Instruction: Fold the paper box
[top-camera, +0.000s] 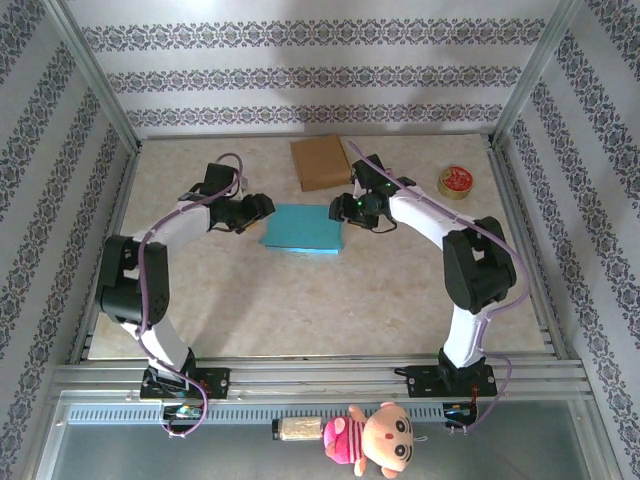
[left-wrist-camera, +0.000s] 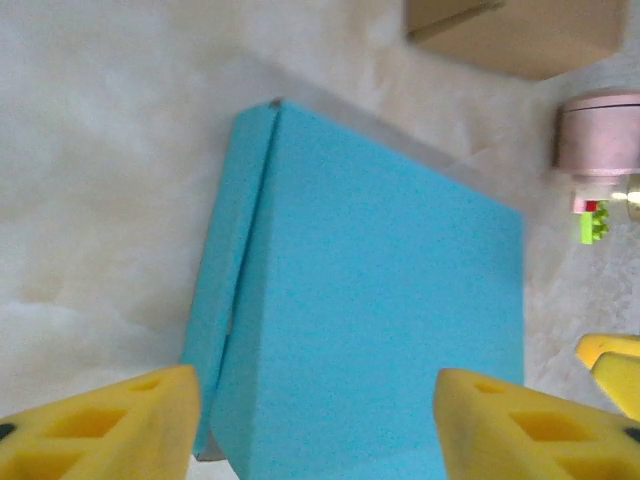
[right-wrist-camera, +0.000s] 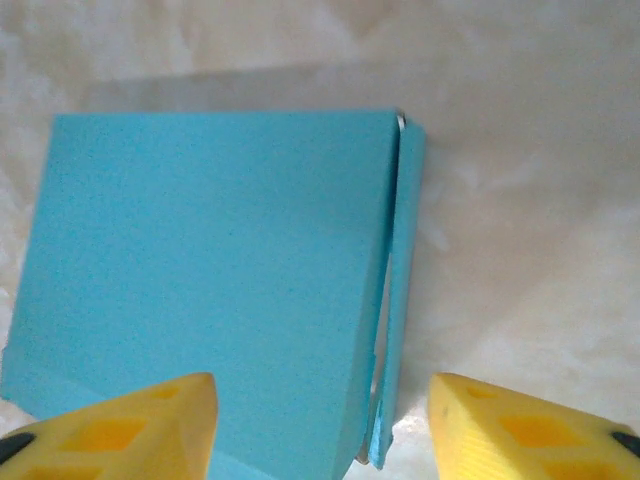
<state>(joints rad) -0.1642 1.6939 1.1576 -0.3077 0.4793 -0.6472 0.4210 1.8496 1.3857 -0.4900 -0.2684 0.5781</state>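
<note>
Item: work cell, top view.
- Surface: beige marbled table (top-camera: 300, 310), metal-framed.
- Room: walls (top-camera: 300, 75) papered in pale stripes with dark floral bands.
- Blue paper box (top-camera: 302, 230): lies flat at table centre, one flap edge slightly raised.
- Left gripper (top-camera: 262, 207): at the box's 9 o'clock; yellow fingers (left-wrist-camera: 110, 425) spread apart, holding nothing.
- Right gripper (top-camera: 338, 210): at the box's 2 o'clock; fingers (right-wrist-camera: 520, 430) likewise parted, empty.
- Brown cardboard box (top-camera: 322, 162): 12 o'clock, well back.
- Round red-topped roll (top-camera: 456, 182): 2 o'clock, near the right edge.
- Plush doll (top-camera: 380, 438): 6 o'clock, at the near rail.

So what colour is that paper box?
The paper box is turquoise blue, clearest in the left wrist view.
</note>
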